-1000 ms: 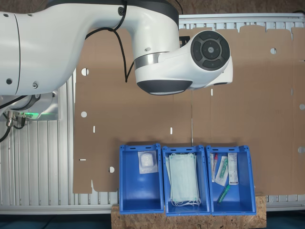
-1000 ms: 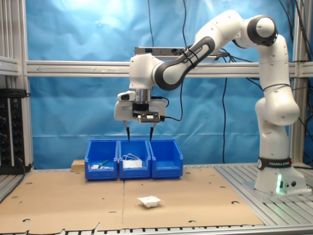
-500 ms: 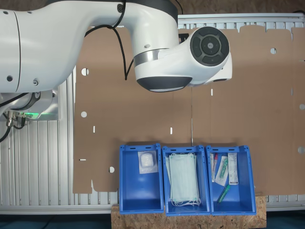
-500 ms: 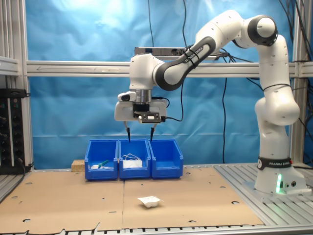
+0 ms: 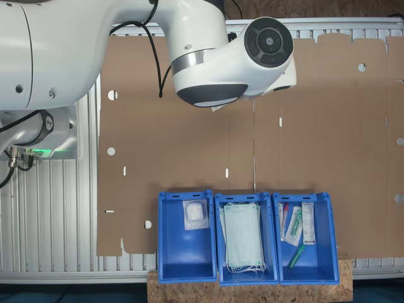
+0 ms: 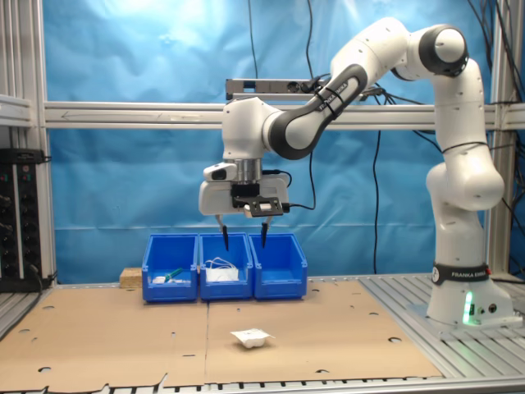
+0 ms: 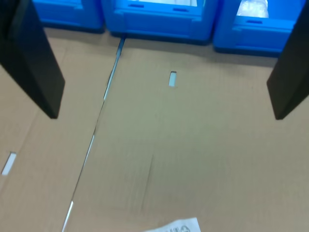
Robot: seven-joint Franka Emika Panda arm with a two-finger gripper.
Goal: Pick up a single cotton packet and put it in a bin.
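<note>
One white arm hangs over the cardboard, its gripper (image 6: 244,238) spread wide and empty. Three blue trays stand in a row; the bin (image 5: 186,252) holds one packet. One cotton packet (image 6: 251,337) lies loose on the cardboard (image 6: 123,328), well apart from them.

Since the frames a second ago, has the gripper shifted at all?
Yes. In the second exterior view the gripper has moved toward the second exterior view's right and slightly down, judged against the row of blue bins; its fingers are open.
</note>
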